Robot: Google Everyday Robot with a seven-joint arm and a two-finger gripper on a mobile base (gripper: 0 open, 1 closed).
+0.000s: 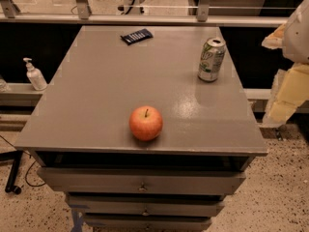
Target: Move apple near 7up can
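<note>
Red-orange apple [146,123] sits near the table's [96,91] front edge, well left of the gripper [288,93], which hangs beyond the right side. Its jaws are wide open. Can [211,59] stands upright nearer the gripper, so the apple must travel back and rightward.

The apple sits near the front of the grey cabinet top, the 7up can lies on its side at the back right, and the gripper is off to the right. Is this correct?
No: in the camera view the 7up can stands upright, not on its side. The apple is near the front of the grey cabinet top, and the gripper is off to the right.
</note>
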